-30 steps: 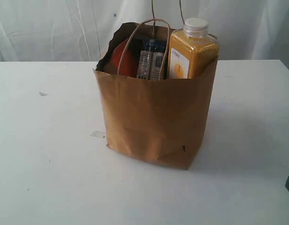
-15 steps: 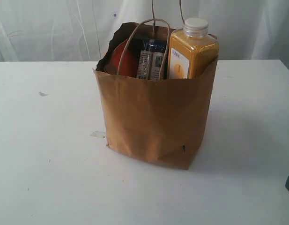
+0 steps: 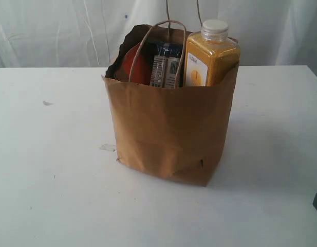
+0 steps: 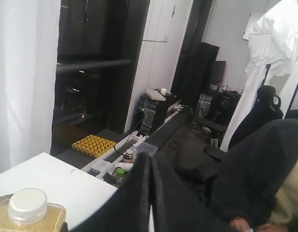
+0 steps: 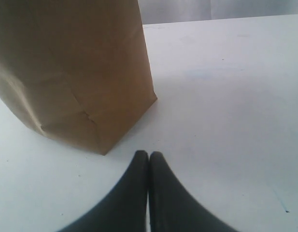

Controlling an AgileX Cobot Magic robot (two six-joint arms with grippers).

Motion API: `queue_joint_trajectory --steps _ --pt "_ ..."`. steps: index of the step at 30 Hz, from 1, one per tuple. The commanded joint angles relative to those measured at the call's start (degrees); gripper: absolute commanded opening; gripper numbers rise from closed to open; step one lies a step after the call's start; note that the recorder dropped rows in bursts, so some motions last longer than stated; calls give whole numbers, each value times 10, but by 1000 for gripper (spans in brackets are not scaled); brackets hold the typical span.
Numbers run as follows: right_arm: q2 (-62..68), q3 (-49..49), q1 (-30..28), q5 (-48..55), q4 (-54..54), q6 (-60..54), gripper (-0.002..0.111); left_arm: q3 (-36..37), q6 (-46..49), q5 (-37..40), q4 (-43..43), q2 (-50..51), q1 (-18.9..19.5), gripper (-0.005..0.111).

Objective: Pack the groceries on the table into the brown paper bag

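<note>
Brown kraft paper: one brown paper bag (image 3: 168, 134) stands upright mid-table, holding three visible groceries: one yellow juice bottle (image 3: 209, 59) with its white cap above the rim, one white-blue carton (image 3: 165, 67) and one orange-red pouch (image 3: 133, 64). One twisted handle (image 3: 159, 23) loops up in front. Of the two grippers, the left gripper (image 4: 149, 166) has its fingers pressed together, empty, high above the table. The right gripper (image 5: 148, 159) is likewise closed on nothing, low over the table (image 3: 50, 170) near the bag's corner. Bare, lightly marked white tabletop spreads on every side. A white curtain (image 3: 55, 31) hangs behind.
</note>
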Motion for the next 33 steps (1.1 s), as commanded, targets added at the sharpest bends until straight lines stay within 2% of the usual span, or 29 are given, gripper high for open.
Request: queue_joint_trajectory --steps 1,5,8,11,16,20,21,22,24,26,30,33 --pt "-3 2 -4 -2 -6 0 0 0 31 -1 -9 -7 0 0" --pt "-3 2 -4 -2 -6 0 0 0 124 29 6 -38 0 0" --pt "-3 2 -4 -2 -6 0 0 31 86 95 10 -96 0 0" --pt "-3 2 -4 -2 -6 0 0 97 41 211 10 -153 0 0" --pt "-3 2 -4 -2 -6 0 0 119 41 248 10 -190 0 0" --pt "-3 2 -4 -2 -6 0 0 119 48 229 6 -214 0 0" --pt "-3 2 -4 -2 -6 0 0 119 74 229 -28 -215 0 0" --pt "-3 2 -4 -2 -6 0 0 119 149 230 -101 -215 0 0" --pt "-3 2 -4 -2 -6 0 0 119 391 226 -305 -215 0 0" --pt "-3 2 -4 -2 -6 0 0 119 601 208 -466 -216 0 0" --pt "-3 2 -4 -2 -6 0 0 138 891 198 -690 -224 0 0" --pt "-3 2 -4 -2 -6 0 0 183 1173 201 -931 -236 0 0"
